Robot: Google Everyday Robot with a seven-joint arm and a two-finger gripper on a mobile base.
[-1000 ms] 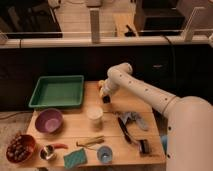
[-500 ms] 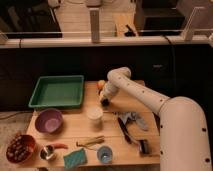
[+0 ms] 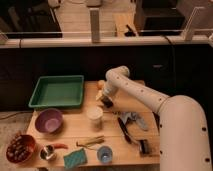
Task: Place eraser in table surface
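Low over the pale wooden plank table, the hand has let go of the small black rectangular eraser near the white cup.

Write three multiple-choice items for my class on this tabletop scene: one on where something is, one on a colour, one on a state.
1. Where is the tray?
A. At the table's back left
B. At the front right
C. On the floor

2. What colour is the big bowl?
A. Yellow
B. Purple
C. White

3. How does the white cup stand?
A. Lying on its side
B. Stacked in the tray
C. Upright on the table

Answers:
1. A: the green tray sits at the far left edge, beside the arm.
2. B: the bowl in front of the tray is purple.
3. C: its round open top faces up, just in front of the end effector, which is low over the table with its jaws open.
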